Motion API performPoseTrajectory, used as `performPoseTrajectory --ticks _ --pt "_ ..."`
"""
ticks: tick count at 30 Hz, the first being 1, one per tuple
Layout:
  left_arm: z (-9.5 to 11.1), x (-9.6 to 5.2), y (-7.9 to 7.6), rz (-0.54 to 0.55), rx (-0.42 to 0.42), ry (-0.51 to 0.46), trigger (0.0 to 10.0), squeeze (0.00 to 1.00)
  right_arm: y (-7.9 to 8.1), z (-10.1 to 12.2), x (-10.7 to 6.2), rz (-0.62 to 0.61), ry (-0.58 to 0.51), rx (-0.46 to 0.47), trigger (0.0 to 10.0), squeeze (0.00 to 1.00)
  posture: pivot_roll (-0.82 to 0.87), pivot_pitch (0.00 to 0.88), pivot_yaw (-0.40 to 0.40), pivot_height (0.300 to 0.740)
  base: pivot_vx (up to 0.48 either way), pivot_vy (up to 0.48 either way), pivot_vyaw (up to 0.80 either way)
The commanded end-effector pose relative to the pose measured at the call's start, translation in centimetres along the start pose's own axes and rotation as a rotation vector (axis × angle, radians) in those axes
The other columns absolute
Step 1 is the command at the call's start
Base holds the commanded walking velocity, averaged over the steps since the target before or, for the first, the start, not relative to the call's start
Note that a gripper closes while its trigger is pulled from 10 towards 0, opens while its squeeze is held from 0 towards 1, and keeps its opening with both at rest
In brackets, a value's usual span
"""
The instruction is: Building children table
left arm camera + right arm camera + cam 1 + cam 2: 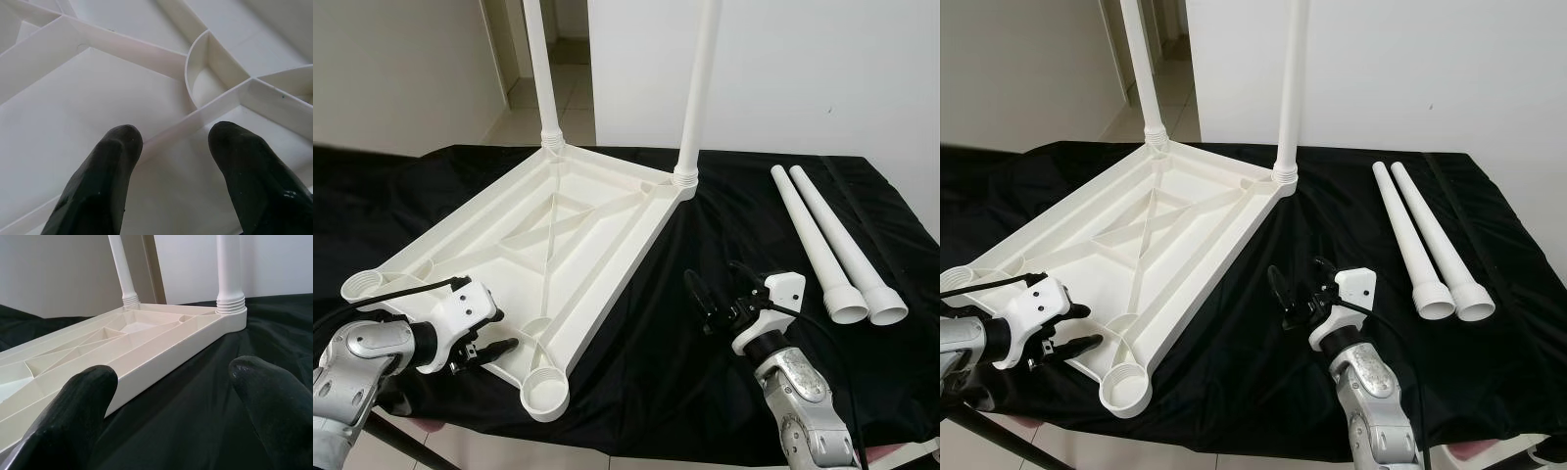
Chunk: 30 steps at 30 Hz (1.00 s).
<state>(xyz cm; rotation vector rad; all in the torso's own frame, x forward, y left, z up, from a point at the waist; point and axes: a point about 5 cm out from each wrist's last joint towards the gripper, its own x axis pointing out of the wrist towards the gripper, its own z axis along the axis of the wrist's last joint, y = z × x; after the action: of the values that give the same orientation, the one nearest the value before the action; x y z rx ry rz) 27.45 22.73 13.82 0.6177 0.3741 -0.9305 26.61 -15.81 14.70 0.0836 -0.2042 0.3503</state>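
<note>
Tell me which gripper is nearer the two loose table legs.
Right. The right gripper hovers open over the black cloth, between the tabletop and the loose legs. The left gripper is open at the tabletop's near edge, on its far side from them.

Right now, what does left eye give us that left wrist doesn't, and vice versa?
Left eye alone: the whole upturned tabletop on the black cloth, two legs already screwed into its far corners, two loose legs lying to the right, two empty near sockets, and the right gripper open above the cloth.

Left wrist alone: a close look at the ribs under the top, with one rib running between the two black fingers.

Both: the left gripper, open, at the tabletop's near edge.
</note>
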Motion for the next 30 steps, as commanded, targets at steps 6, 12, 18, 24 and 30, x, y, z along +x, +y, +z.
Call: performPoseTrajectory --ticks 6,12,18,24,30 --pt "0.3 2.1 -1.3 -0.056 -0.009 -0.017 10.0 0.0 0.2 -0.1 0.3 0.016 -0.002 0.001 10.0 0.0 -0.01 0.02 0.046 0.74 0.0 0.0 0.0" --pt "2.0 4.1 -2.2 -0.079 -0.005 -0.084 10.0 0.0 0.0 0.1 0.4 0.01 -0.008 -0.004 10.0 0.0 -0.02 0.021 0.049 0.74 0.0 0.0 0.0" --pt "3.2 5.5 -2.9 -0.108 0.001 -0.129 10.0 0.0 -0.1 0.2 0.4 0.004 -0.01 -0.006 10.0 0.0 -0.03 0.022 0.049 0.74 0.0 0.0 0.0" --pt "4.5 6.7 -3.5 -0.127 0.002 -0.177 10.0 0.0 -0.2 0.3 0.4 0.0 -0.012 -0.009 10.0 0.0 -0.03 0.029 0.05 0.74 0.0 0.0 0.0" --pt "6.4 8.9 -4.1 -0.105 -0.026 -0.24 10.0 0.0 0.0 0.4 0.6 0.001 -0.019 -0.002 10.0 0.0 -0.04 0.035 0.047 0.74 0.0 0.0 0.0"
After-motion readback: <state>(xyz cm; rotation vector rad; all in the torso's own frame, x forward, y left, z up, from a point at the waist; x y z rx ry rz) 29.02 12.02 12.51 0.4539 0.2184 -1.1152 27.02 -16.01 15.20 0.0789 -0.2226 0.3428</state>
